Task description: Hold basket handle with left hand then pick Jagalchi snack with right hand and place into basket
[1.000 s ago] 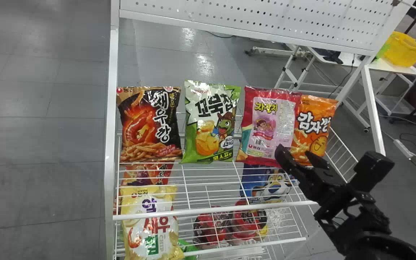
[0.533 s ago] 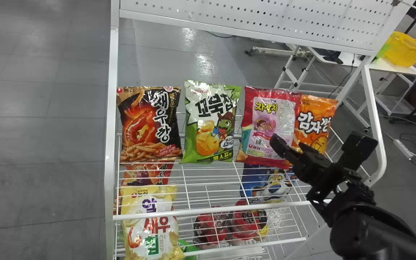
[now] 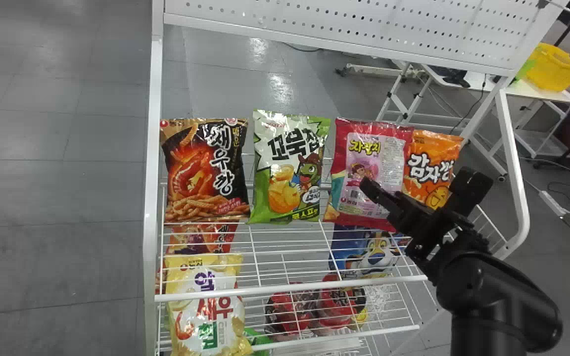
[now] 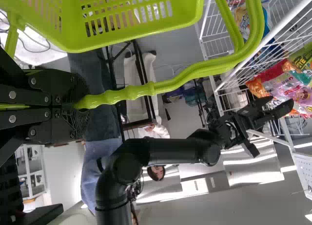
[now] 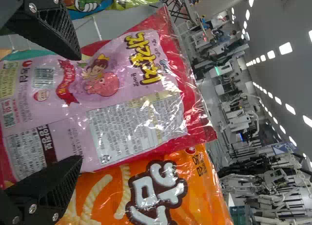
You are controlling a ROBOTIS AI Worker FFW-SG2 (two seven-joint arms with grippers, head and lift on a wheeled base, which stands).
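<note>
The pink-and-red Jagalchi snack (image 3: 354,168) stands on the rack between the green bag and the orange one. In the head view my right gripper (image 3: 384,191) is in front of its lower right part. In the right wrist view the open right gripper (image 5: 78,108) has one finger on either side of the Jagalchi snack's (image 5: 129,113) lower part, with nothing clamped. Seen from the left wrist, my left gripper (image 4: 83,104) is shut on the green handle (image 4: 141,90) of the basket (image 4: 131,37).
The orange bag (image 3: 426,165) adjoins the Jagalchi snack on the right, the green bag (image 3: 287,168) stands left of it, and a black shrimp snack bag (image 3: 206,173) farther left. Below are wire shelves with a rail (image 3: 290,289) and more packages. A white side frame (image 3: 515,163) rises at the right.
My right gripper has moved left and somewhat up in the head view, to a place in front of the Jagalchi snack. The bags have not visibly moved.
</note>
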